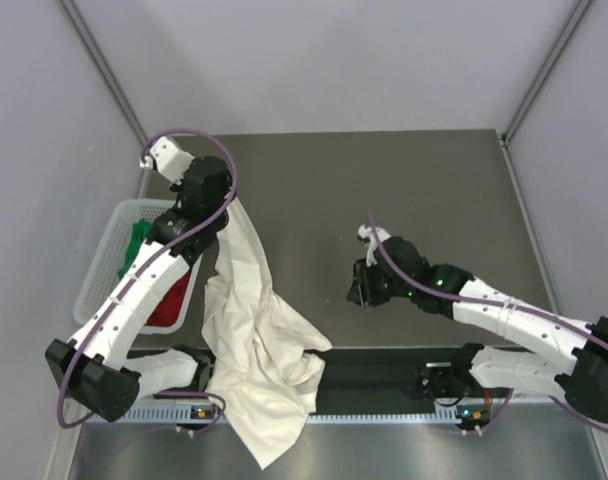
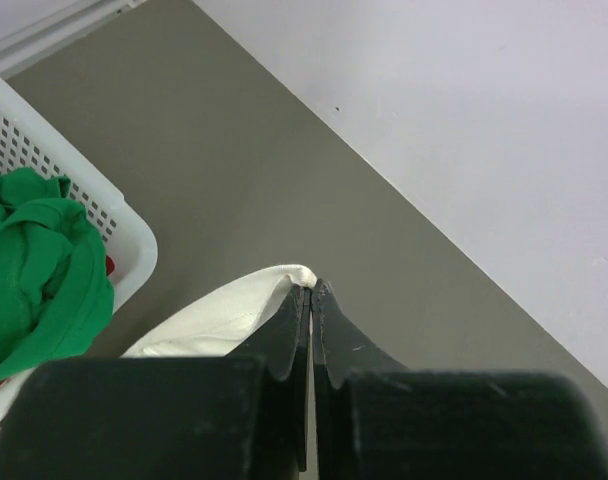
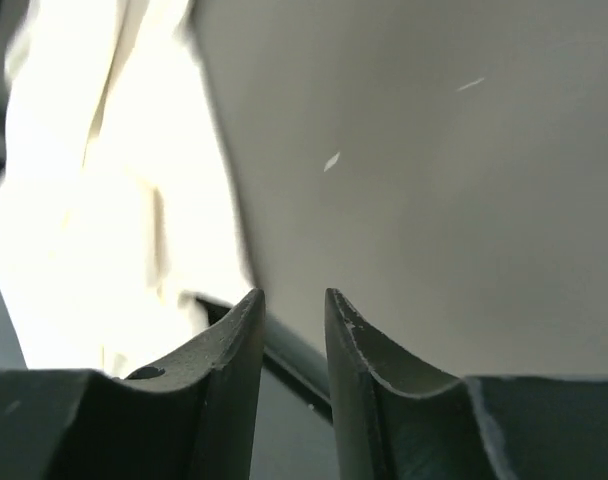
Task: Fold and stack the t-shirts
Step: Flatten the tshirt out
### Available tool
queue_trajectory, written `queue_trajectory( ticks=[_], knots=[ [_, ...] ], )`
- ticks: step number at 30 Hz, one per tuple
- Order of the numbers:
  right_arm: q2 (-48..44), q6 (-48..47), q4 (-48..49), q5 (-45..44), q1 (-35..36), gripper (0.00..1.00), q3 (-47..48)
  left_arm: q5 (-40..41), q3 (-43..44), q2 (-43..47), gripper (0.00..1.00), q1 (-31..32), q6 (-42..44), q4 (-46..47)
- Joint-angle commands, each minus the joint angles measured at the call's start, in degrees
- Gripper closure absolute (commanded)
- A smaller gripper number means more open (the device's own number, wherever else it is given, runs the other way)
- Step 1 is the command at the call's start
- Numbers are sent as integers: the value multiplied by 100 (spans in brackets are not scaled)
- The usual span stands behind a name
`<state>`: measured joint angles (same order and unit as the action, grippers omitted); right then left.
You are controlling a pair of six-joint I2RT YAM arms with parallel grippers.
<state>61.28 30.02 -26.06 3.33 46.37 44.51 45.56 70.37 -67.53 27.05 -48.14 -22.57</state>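
My left gripper [image 1: 227,203] is shut on the cream-white t-shirt [image 1: 256,330] and holds one edge up; the cloth hangs down over the table's near edge. In the left wrist view the cream cloth [image 2: 224,315] is pinched at the fingertips of my left gripper [image 2: 311,290]. The green t-shirt [image 1: 138,246] and the red t-shirt [image 1: 170,302] lie in the white basket [image 1: 101,262]; the green one also shows in the left wrist view [image 2: 39,270]. My right gripper [image 1: 358,290] is slightly open and empty, low over the table right of the cream shirt, which appears bright in the right wrist view [image 3: 94,200].
The white mesh basket [image 2: 114,215] stands at the table's left edge. Grey walls enclose the table on three sides. A dark rail [image 1: 384,380] runs along the near edge between the arm bases.
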Motion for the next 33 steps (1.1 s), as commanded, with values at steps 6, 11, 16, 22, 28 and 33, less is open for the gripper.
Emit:
queue_trajectory(
  ticks=[6, 11, 16, 22, 28, 33],
  knots=[
    [365, -576, 2175, 932, 1093, 68, -1172, -530, -32, 126, 100, -226, -248, -55],
    [1105, -726, 2895, 1196, 1383, 67, -1225, -627, -85, 99, 100, -235, -407, -90],
    [1536, -831, 3177, 1222, 1594, 67, -1208, -566, -137, 126, 100, -244, -451, -99],
    [1870, -954, 3344, 1205, 1621, 65, -1199, -496, -129, 143, 100, -253, -485, -116],
    [2152, -954, 3371, 1100, 1647, 66, -1234, -495, -129, 108, 100, -261, -565, -125],
    [2257, -972, 3336, 1125, 1665, 67, -1278, -513, -146, 82, 100, -270, -617, -134]
  ],
)
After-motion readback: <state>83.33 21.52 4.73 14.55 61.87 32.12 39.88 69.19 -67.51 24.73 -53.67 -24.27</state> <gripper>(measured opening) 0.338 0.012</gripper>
